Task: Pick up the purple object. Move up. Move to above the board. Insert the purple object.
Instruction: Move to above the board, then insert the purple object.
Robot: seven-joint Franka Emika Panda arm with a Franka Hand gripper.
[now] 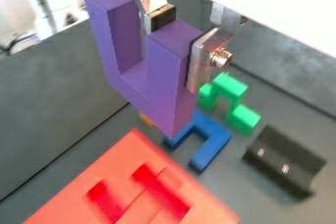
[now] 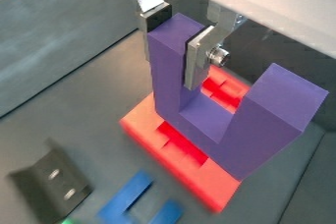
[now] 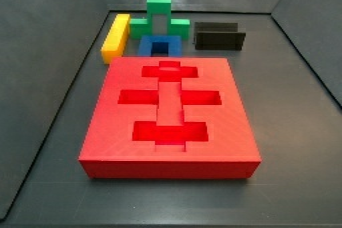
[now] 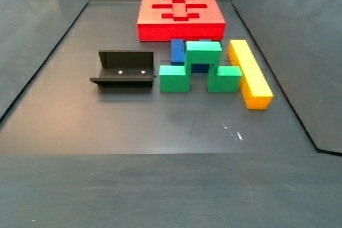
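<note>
One gripper [image 1: 184,33] above the floor, one purple object [image 1: 147,61], one red board [image 3: 171,112], one blue U-shaped block [image 4: 178,51], one green block [image 4: 198,67], one yellow bar [image 4: 249,72], one fixture [image 4: 123,70]

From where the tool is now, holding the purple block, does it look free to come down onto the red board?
Probably yes. The tool grips one prong of the purple block above the red board. The board's top carries nothing, and the blue block and green block sit off to its side.

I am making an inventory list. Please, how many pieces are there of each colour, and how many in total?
Purple U-shaped block, held in the claw above the floor: 1
Blue U-shaped block: 1
Green block: 1
Yellow bar: 1
Red board: 1
Dark fixture: 1
Total: 6
</note>
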